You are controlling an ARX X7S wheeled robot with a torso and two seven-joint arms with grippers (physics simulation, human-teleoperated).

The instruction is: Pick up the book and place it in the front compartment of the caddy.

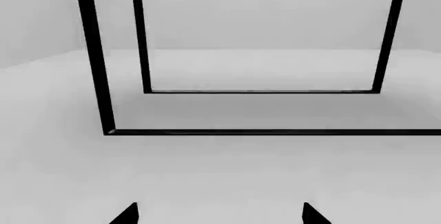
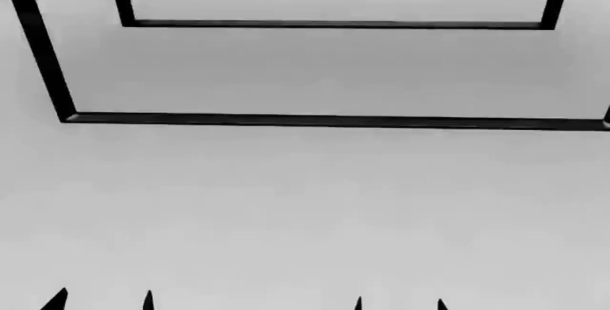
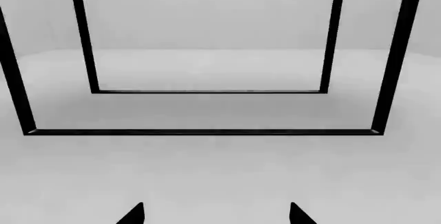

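Note:
The book and the caddy with its front compartment are out of view in all three views. Only the black tips of my grippers show at the frames' lower edges. In the head view my left gripper (image 2: 103, 301) and my right gripper (image 2: 399, 303) hang low over the grey floor. The left wrist view shows the left gripper (image 1: 219, 214) open, with its tips wide apart and nothing between them. The right gripper (image 3: 216, 213) is likewise open and holds nothing.
A black frame of thin bars stands ahead on the pale grey floor: a near bottom bar (image 2: 333, 120) and a far bottom bar (image 2: 333, 23), with uprights (image 1: 93, 53) rising from their ends. Grey walls lie behind.

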